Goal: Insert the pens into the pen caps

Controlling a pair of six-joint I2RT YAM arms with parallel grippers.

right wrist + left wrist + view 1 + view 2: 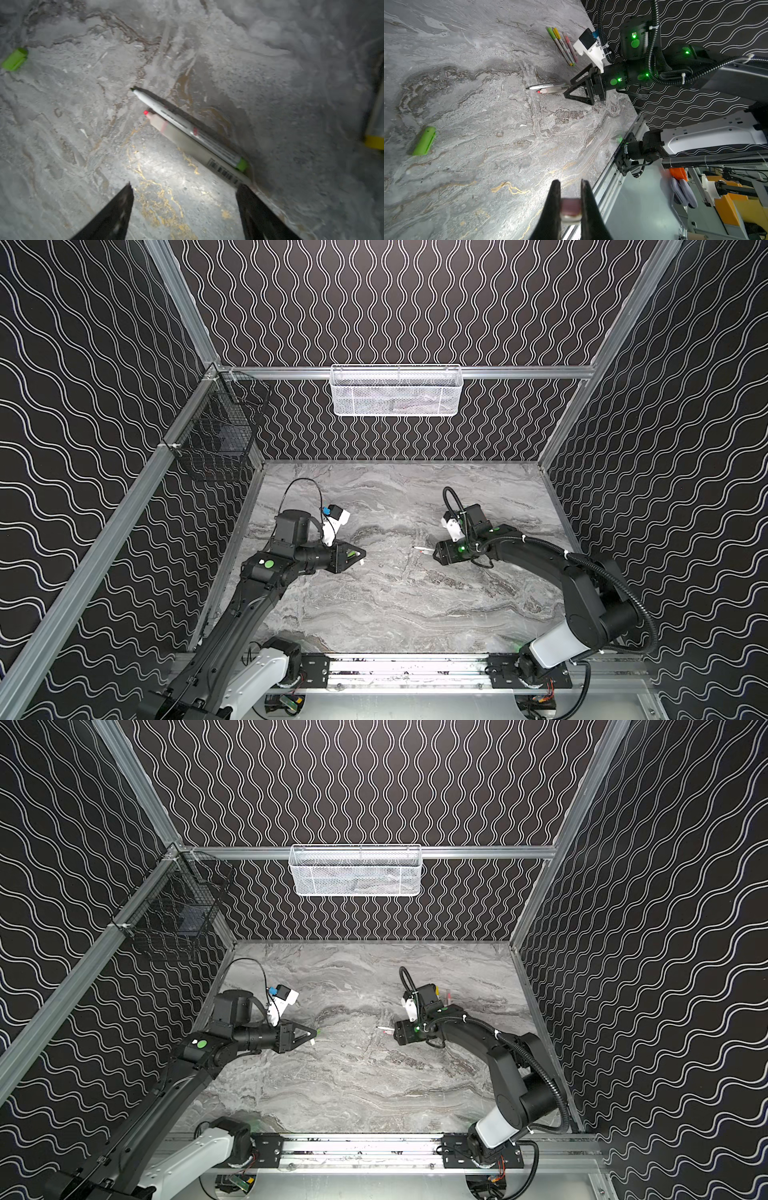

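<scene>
My left arm [243, 612] and right arm [540, 549] are wearing black shells, white covers [557, 645] and round green stickers [269, 563]. A ribbed black cable [720, 62] is following the right one; my right gripper [568, 87] is showing triangular frames.

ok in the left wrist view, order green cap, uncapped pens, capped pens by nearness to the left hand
1. green cap, lying alone beside the left hand
2. uncapped pens, by the right hand's tips
3. capped pens, farthest, past the right hand
</scene>
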